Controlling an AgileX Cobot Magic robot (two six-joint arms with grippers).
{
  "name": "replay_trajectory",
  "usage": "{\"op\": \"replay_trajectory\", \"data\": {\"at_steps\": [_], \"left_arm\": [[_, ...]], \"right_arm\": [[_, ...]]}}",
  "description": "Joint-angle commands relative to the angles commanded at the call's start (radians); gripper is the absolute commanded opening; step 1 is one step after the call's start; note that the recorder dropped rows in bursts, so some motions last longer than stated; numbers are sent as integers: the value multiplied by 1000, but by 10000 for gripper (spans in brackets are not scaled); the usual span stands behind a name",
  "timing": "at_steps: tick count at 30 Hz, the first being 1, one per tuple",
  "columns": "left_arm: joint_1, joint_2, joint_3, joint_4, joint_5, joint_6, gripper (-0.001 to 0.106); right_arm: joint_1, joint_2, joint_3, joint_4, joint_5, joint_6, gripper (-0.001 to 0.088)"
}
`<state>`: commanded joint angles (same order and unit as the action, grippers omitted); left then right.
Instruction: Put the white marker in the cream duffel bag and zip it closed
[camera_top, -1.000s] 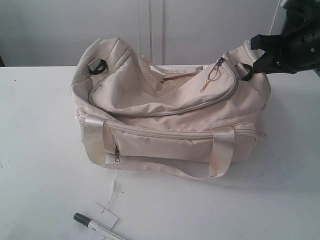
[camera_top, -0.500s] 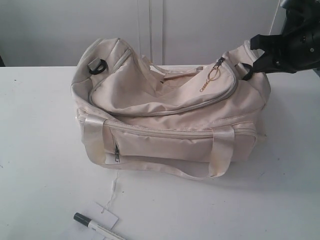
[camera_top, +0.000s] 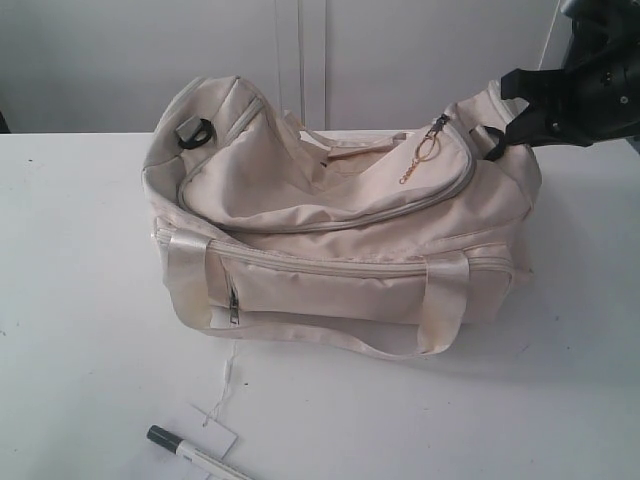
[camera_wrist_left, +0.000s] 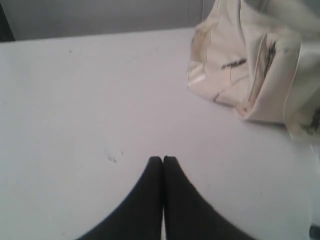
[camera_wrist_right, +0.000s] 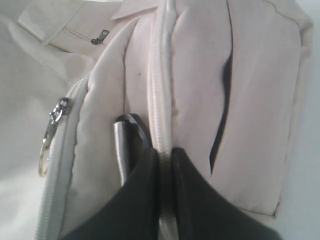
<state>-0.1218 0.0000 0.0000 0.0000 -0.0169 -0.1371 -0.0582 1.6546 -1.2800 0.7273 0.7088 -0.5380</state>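
The white marker (camera_top: 195, 458) lies on the table (camera_top: 80, 300) at the lower left of the exterior view, well apart from the cream duffel bag (camera_top: 330, 210) in the middle, so nothing is packed yet. The right gripper (camera_wrist_right: 165, 152), at the upper right of that view, appears clamped on a raised cream seam at the bag's end, beside a black ring (camera_wrist_right: 134, 125). The left gripper (camera_wrist_left: 163, 161) hangs over bare table with its fingertips pressed together and nothing between them. The seam offers little to grip. A pull could slip off it, or drag the whole soft bag and collapse the mouth. The hang tag (camera_top: 208, 430) and its string sit just beside the marker's cap, so a pinch there might catch paper or cord as well. The marker's far end is cut off by the bottom edge. The left gripper is absent from the exterior view. Folds near the zip pull (camera_top: 432, 135) hide whether the main opening is wide enough, and the lining cannot be made out.
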Motion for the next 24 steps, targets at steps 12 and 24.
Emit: {"op": "replay_trajectory", "data": {"at_steps": [12, 24], "left_arm": [[0, 0, 0, 0, -201, 0, 0], [0, 36, -9, 0, -88, -76, 0]], "right_arm": [[0, 0, 0, -2, -7, 0, 0], [0, 0, 0, -2, 0, 0, 0]]}}
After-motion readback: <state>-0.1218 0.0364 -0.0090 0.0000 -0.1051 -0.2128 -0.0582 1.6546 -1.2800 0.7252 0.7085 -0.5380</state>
